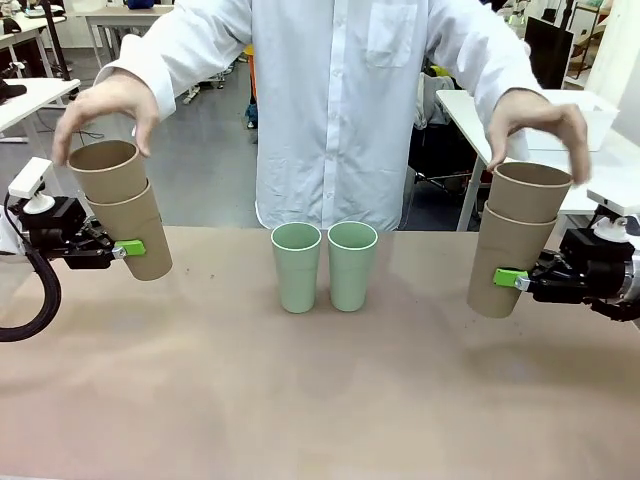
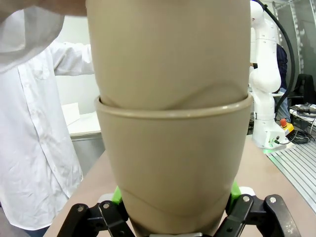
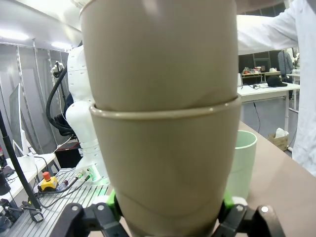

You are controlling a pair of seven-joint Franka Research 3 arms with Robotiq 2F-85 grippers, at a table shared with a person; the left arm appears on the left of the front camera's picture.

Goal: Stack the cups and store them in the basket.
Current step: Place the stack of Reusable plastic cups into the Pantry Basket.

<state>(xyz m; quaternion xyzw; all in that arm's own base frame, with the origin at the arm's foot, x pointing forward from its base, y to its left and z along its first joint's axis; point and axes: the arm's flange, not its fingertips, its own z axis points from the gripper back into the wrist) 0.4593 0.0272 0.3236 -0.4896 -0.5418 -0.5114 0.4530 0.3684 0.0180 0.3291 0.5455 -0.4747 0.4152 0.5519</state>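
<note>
At the table's (image 1: 300,400) left, the left gripper (image 1: 135,248) pinches a tan cup (image 1: 142,238) low on its wall, with a second tan cup (image 1: 108,170) nested inside. At the right, the right gripper (image 1: 505,278) pinches a lower cup (image 1: 508,255) carrying an upper cup (image 1: 530,195). One hand (image 1: 105,105) of the person hovers over the left rim and the other hand (image 1: 540,122) over the right, fingers spread, perhaps just touching. A mint cup (image 1: 297,268) and a second mint cup (image 1: 352,265) stand side by side, far middle.

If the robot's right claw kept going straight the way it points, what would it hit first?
The right gripper clamps a brown cup. Pushed on that way, that cup would probably bump the cups in the left gripper first; depth is uncertain.
</note>
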